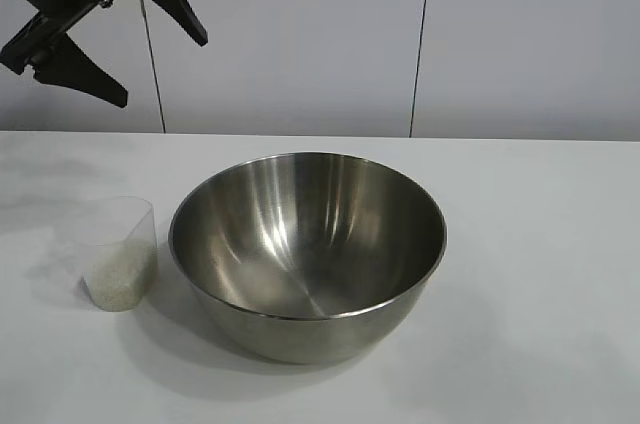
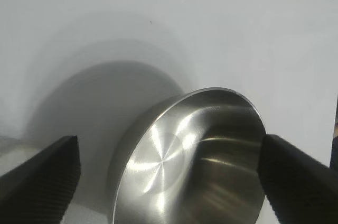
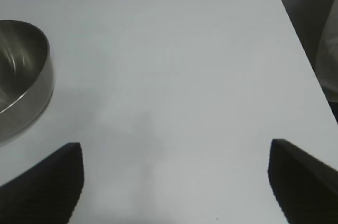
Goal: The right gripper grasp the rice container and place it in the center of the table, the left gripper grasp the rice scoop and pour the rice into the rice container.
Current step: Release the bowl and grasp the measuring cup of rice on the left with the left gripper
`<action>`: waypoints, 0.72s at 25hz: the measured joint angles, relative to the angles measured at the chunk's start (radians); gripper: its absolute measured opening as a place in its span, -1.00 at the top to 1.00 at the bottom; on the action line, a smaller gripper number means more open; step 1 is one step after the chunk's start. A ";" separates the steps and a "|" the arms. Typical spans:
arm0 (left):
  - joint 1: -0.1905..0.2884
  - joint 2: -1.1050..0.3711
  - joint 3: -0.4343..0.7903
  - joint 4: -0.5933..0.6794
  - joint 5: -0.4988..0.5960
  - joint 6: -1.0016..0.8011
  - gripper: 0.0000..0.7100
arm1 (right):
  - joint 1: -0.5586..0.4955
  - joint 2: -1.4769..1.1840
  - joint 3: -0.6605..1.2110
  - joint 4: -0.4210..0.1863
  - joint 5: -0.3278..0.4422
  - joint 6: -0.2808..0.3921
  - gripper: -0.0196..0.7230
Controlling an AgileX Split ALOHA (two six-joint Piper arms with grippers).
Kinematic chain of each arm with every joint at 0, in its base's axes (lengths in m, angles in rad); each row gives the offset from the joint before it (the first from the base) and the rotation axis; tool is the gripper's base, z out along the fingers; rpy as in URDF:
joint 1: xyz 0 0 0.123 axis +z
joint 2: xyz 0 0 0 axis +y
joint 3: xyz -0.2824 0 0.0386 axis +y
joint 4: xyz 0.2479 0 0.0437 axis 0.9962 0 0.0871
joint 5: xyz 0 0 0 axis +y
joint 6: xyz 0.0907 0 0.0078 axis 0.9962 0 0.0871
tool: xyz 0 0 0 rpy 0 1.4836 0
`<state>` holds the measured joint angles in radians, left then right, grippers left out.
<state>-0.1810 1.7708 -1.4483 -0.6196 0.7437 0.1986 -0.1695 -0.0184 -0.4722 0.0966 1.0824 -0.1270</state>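
Stainless steel caught the light at the middle of the table [image 1: 560,244], where the rice container [image 1: 308,249] stood upright and empty, its brushed inside showing only reflections; just beside it, at nine o'clock from the bowl in the exterior view, the rice scoop [image 1: 120,252] stood upright on the tabletop, close to the steel wall though whether the two touched could not be told; the rice [image 1: 120,279] lay as a pale heap in the lower part of the clear cup, filling less than half of it. At about eleven o'clock from the bowl, high above the table and well clear of both cup and bowl, the left gripper [image 1: 165,69] hung in the air with its two black pointed fingers spread wide apart and nothing between them; its own wrist view looked down past those parted fingers [image 2: 39,179] onto the bowl [image 2: 195,160] and the white tabletop around it. The right gripper [image 3: 174,182] did not appear in the exterior view; its wrist view showed its fingers [image 3: 45,182] likewise far apart and empty above bare tabletop, with the bowl's rim [image 3: 24,76] well off to one side, and the table's rounded corner visible beyond.
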 joint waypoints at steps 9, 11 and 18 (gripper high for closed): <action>-0.139 -0.411 0.602 0.449 -0.852 0.043 -0.78 | 0.000 0.000 0.000 0.000 0.001 0.000 -0.80; -0.143 -0.434 0.802 0.459 -1.106 0.044 -0.78 | 0.000 0.000 0.000 0.000 0.001 0.000 -0.80; -0.143 -0.361 1.225 0.443 -1.837 0.012 -0.78 | 0.000 0.000 0.000 0.000 0.001 0.000 -0.80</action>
<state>-0.3235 1.4099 -0.2236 -0.1762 -1.0935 0.2107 -0.1695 -0.0184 -0.4722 0.0966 1.0834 -0.1270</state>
